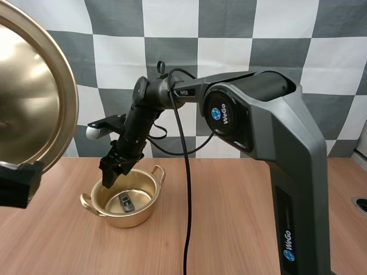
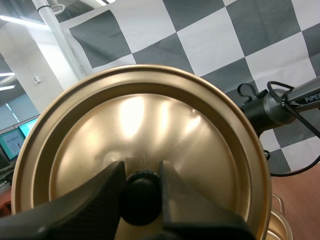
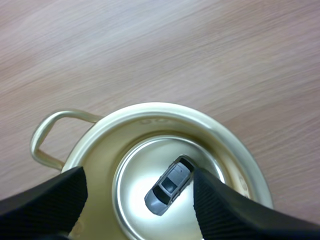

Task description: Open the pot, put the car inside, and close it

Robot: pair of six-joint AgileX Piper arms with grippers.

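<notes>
The left gripper [image 2: 141, 174] pinched the black knob [image 2: 141, 200] of the round gold lid [image 2: 150, 115]. The right gripper [image 1: 114, 172] hung wide open above the gold metal pot [image 1: 131, 219] holding a grey toy car [image 1: 126, 202].

The mouth of the pot [image 1: 139, 213] stands uncovered straight below the right gripper [image 1: 116, 172], whose spread fingers hang just above the rim. Beneath them only the small car [image 1: 126, 202] occupies the bottom, with free floor around it. The lid [image 1: 34, 109], pinched by its knob [image 2: 141, 200] in the left gripper [image 2: 141, 192], is high and well aside. Bare table [image 1: 229, 217] surrounds the pot.
</notes>
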